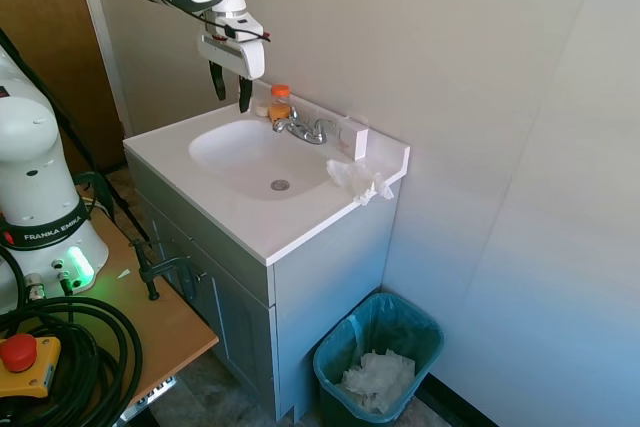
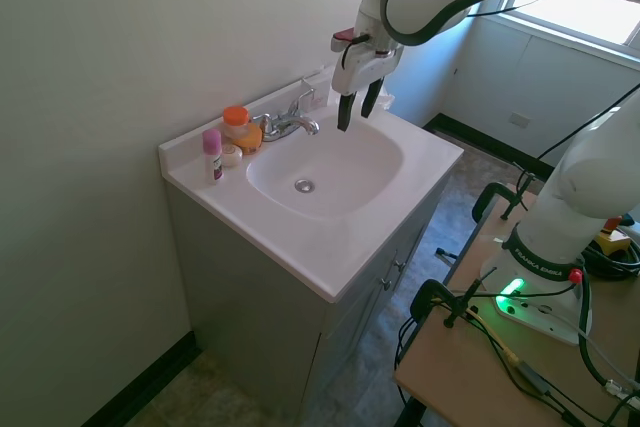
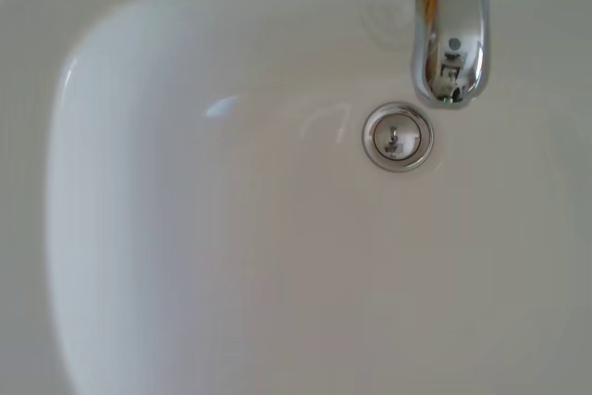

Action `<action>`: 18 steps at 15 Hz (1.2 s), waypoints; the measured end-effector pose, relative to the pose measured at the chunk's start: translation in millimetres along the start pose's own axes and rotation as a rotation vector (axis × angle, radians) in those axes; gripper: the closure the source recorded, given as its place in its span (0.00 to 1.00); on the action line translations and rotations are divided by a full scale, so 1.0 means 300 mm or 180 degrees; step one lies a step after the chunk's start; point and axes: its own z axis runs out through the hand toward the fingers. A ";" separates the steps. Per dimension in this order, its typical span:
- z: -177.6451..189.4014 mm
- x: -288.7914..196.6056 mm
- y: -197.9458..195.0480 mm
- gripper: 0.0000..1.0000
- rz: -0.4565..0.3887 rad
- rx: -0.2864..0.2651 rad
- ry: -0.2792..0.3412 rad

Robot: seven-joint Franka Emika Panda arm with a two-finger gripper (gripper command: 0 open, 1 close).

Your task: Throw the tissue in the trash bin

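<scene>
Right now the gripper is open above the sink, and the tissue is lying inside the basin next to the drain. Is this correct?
Not quite. The gripper is open above the sink, but the tissue is not in the basin. It lies on the countertop corner, partly hanging over the edge above the trash bin. The first exterior view shows this; in the wrist view the basin around the drain holds nothing.

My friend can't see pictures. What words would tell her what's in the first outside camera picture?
A white robot arm holds its open gripper above a white bathroom sink, holding nothing. A crumpled white tissue lies on the counter's corner, beside the faucet and an orange-capped bottle. On the floor stands a teal trash bin with crumpled paper inside.
</scene>
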 end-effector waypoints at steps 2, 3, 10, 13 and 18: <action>0.000 0.002 -0.001 0.00 0.0017 -0.0014 0.0033; -0.003 0.007 -0.001 0.00 0.0044 -0.0017 0.0096; -0.080 0.310 0.237 0.00 0.0980 0.0160 0.0553; -0.046 0.518 0.445 0.00 0.1466 0.0120 0.0542; 0.185 0.764 0.466 0.00 0.1638 -0.0031 0.0428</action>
